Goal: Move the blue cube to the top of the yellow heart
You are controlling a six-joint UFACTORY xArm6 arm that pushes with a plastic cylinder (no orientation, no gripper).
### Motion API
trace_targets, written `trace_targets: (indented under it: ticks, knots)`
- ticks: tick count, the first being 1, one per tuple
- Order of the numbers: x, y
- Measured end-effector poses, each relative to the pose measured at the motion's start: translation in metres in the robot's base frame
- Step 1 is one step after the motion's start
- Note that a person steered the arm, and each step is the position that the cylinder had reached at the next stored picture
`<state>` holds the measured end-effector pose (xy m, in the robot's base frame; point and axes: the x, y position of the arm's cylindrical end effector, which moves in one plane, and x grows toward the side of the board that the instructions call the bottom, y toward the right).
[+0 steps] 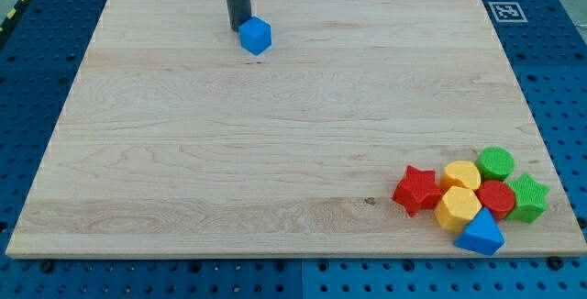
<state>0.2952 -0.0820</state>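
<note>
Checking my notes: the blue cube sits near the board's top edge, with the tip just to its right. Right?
Not quite: in the camera view my tip is just to the left of the blue cube. The cube does sit near the board's top edge.

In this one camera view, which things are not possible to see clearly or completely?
- My tip: whether it touches the blue cube is unclear; the gap is too small.
- The rod's upper part: cut by the view's top edge.
- Red cylinder: partly hidden by crowded neighbours.
- Yellow heart: shape unclear, lower part covered by the yellow hexagon.
</note>
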Motion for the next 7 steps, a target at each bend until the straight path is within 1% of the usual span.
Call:
trace_targets:
  ticks: [1, 3, 5, 7]
  knots:
    - [0.021, 0.007]
    - [0.031, 0.067]
    - [0.075, 0.097]
    - [0.109, 0.151]
